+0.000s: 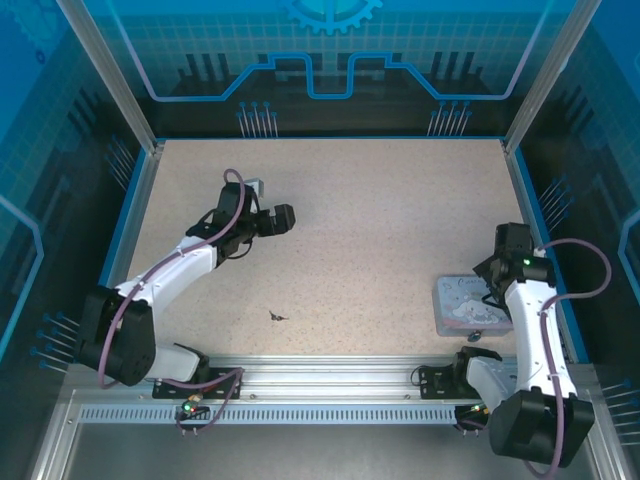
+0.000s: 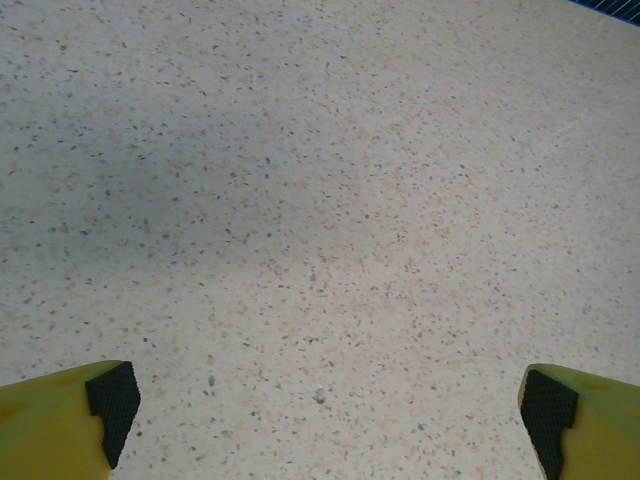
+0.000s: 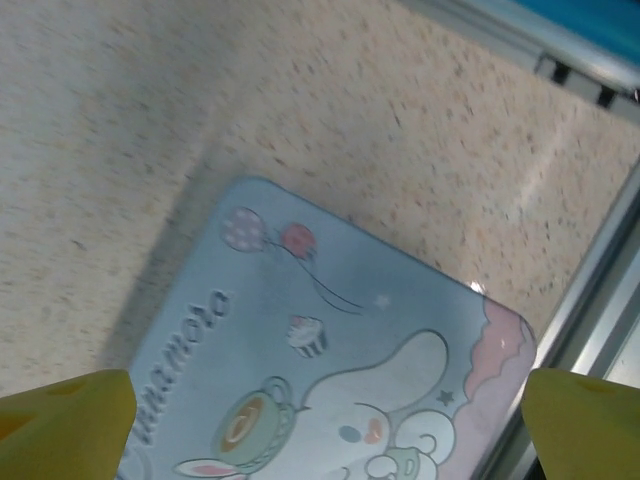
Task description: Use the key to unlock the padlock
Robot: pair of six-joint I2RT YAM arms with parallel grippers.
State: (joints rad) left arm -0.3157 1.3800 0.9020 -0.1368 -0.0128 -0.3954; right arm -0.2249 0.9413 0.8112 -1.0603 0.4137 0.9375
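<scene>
What my next move turns on is the key (image 1: 277,316), or what I take for it: a tiny dark sliver on the bare table (image 1: 400,220), in front of the left arm's base and well apart from both claws. From the left gripper (image 1: 283,220) it lies almost straight back toward the near edge, so I would pull that arm in toward its own base. Its long axis seems to run roughly across the table (too small to be sure). The left gripper (image 2: 330,420) hangs wide and empty over speckled tabletop. The right gripper (image 3: 325,420) is equally wide, holds nothing, and hovers over the cartoon tin (image 3: 330,350), clearly farther from the key. The padlock I cannot place; a dark speck (image 1: 475,335) at the tin's near edge may be it.
</scene>
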